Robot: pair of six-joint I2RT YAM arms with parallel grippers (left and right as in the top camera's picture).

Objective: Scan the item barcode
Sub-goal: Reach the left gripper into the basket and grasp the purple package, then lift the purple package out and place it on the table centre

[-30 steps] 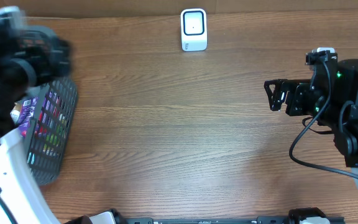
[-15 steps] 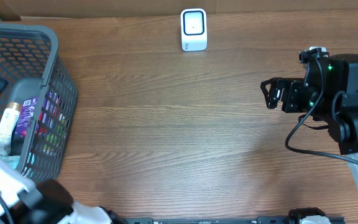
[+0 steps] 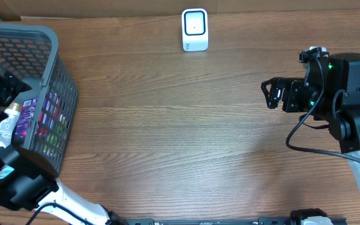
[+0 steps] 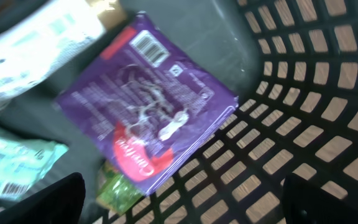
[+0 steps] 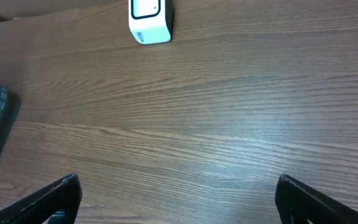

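Since half a second ago the left arm has come in over the grey basket (image 3: 17, 28) at 9 o'clock of the table, and the left gripper (image 4: 188, 202) now looks into it. Inside lie a purple packet (image 4: 148, 118), a white tube (image 4: 30, 43) at its 10 o'clock and a mint-green pouch (image 4: 11, 165) at its 8 o'clock. The packet is glossy and creased, with its barcode (image 4: 149, 46) facing up. It lies ahead of the widely spread fingers (image 4: 48, 202), toward 12 o'clock, not touched. The basket is a plastic lattice. The right gripper (image 3: 269, 94) at 3 o'clock has its fingers apart and empty. The white scanner (image 3: 195, 29) stands at 12 o'clock.
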